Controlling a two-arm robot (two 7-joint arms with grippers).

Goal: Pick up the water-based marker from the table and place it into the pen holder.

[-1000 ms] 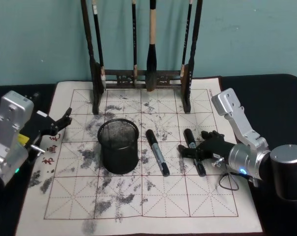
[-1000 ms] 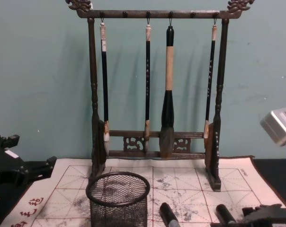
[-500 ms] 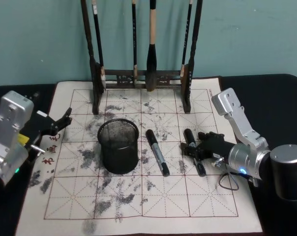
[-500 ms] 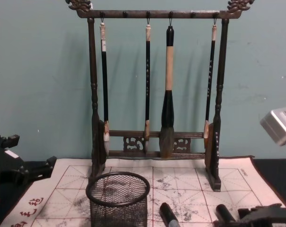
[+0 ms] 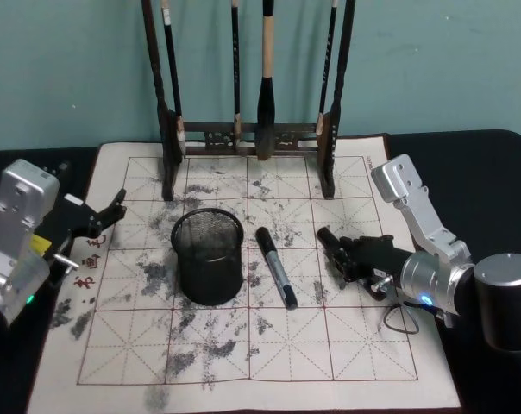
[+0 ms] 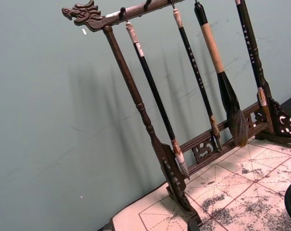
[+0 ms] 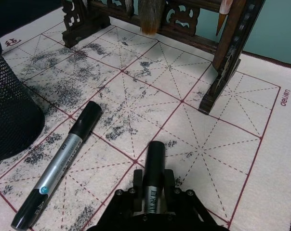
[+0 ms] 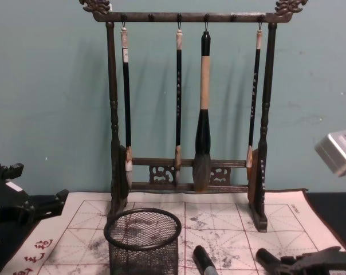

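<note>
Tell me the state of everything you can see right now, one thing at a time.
Pen holder: upright, looks empty.
Black marker: capped, clamped in the right gripper.
Grey marker: capped, lying flat on the mat.
Brushes: four, hanging from the rack.
Rack: upright.
Left gripper: open, idle at the mat's left edge.
Right gripper: shut on the black marker.
Mat: flat, ink-stained.

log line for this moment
right pincer shut on black marker | left pincer parked by mat left edge | pen holder empty | grey marker on mat
</note>
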